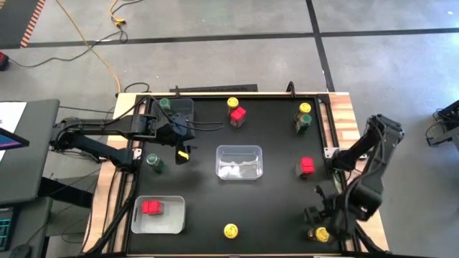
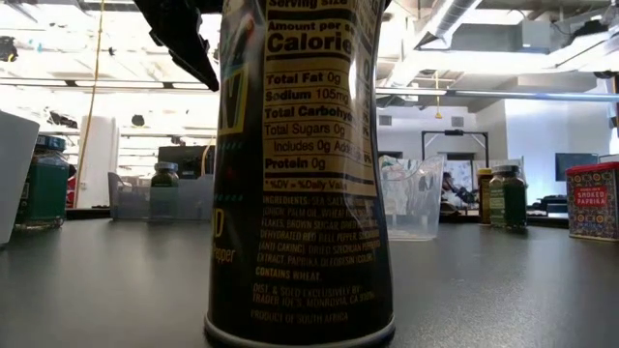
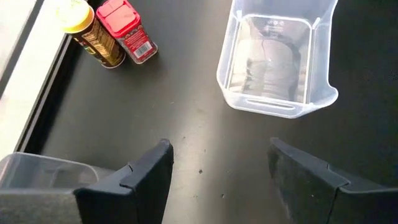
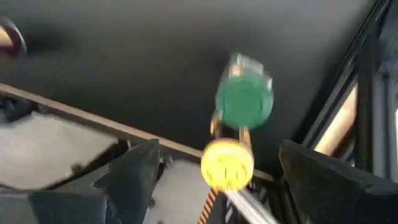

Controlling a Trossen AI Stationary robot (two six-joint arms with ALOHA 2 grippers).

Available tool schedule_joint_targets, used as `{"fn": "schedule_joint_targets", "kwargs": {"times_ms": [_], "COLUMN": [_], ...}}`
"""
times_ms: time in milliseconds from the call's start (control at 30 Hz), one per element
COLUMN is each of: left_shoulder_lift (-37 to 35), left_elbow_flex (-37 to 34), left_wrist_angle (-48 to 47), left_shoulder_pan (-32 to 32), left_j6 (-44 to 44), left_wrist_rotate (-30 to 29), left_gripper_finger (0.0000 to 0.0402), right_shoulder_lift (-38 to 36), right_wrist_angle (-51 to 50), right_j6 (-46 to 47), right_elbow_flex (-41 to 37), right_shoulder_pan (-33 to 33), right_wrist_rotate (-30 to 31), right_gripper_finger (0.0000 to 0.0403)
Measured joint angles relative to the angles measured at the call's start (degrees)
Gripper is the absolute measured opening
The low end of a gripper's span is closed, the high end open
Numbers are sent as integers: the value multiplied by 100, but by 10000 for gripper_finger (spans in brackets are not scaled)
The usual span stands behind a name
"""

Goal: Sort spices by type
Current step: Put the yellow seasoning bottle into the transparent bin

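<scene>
Black matting covers the desk (image 1: pixel 272 208), where spice jars are spread out: a red-topped jar (image 1: pixel 151 208) is seen inside a clear bin (image 1: pixel 178 215) at the near left, and a yellow-lidded jar (image 1: pixel 230 231) is set alone at the near edge, so close to the low camera that only its label can be read. The left gripper (image 1: pixel 182 153) is held half open and empty over bare matting beside a green-lidded jar (image 1: pixel 154 162). The right gripper (image 1: pixel 321 215) is spread wide and empty at the near right corner, by another yellow-lidded jar (image 1: pixel 322 233) partly hidden under the arm.
</scene>
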Motion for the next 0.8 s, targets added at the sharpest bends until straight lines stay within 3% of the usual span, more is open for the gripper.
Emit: {"fn": "schedule_joint_targets", "kwargs": {"times_ms": [267, 433, 800], "left_shoulder_lift": [0, 0, 0], "left_elbow_flex": [0, 0, 0], "left_wrist_angle": [6, 7, 9], "left_shoulder_pan": [-1, -1, -2], "left_j6": [-14, -153, -165], "left_wrist_rotate": [-3, -4, -9], "left_gripper_finger": [248, 248, 248], "right_shoulder_lift": [586, 863, 1192], "right_wrist_angle": [421, 600, 745], "right_j6": [53, 147, 162], "right_elbow_flex": [0, 0, 0], "right_shoulder_pan": [313, 473, 513], "right_wrist_rotate": [-111, -529, -550], "right_gripper_finger": [356, 356, 356]}}
